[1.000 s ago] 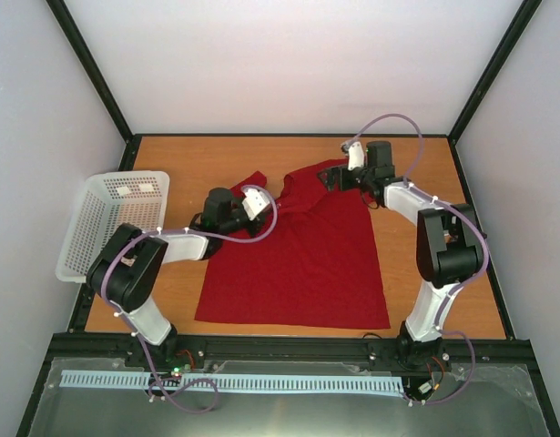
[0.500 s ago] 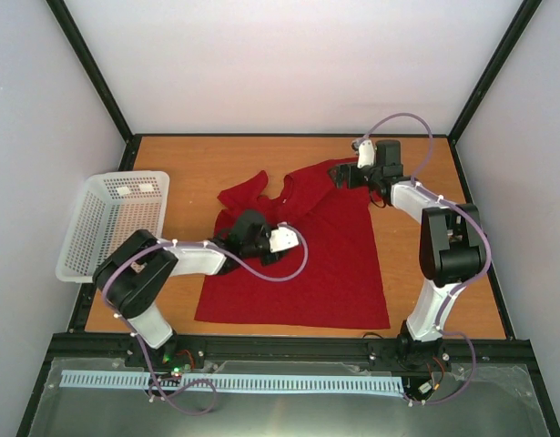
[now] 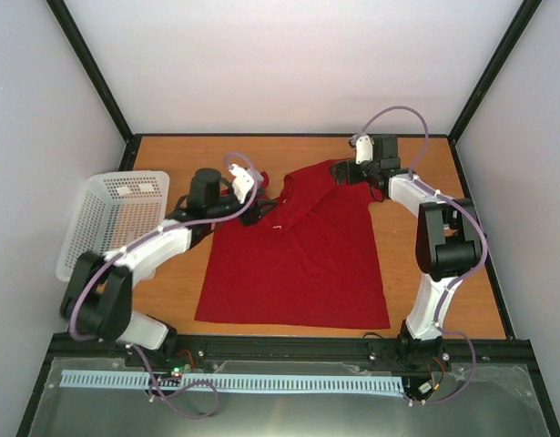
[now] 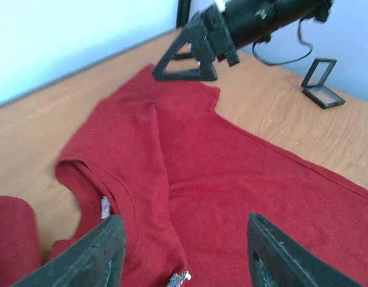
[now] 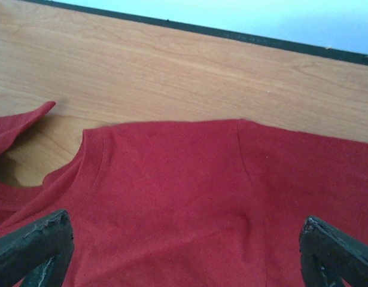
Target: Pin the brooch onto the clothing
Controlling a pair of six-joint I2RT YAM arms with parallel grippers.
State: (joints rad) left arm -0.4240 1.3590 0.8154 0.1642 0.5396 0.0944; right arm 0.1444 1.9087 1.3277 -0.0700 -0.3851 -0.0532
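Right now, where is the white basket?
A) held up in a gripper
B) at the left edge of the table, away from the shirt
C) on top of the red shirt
B: the white basket sits at the left edge of the table, apart from the red shirt.

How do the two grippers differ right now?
The left gripper hangs over the collar of the T-shirt and the silvery brooch; the right gripper hangs over the T-shirt's far edge. The right gripper's jaws stand wider than the left gripper's. Both are open, holding nothing.
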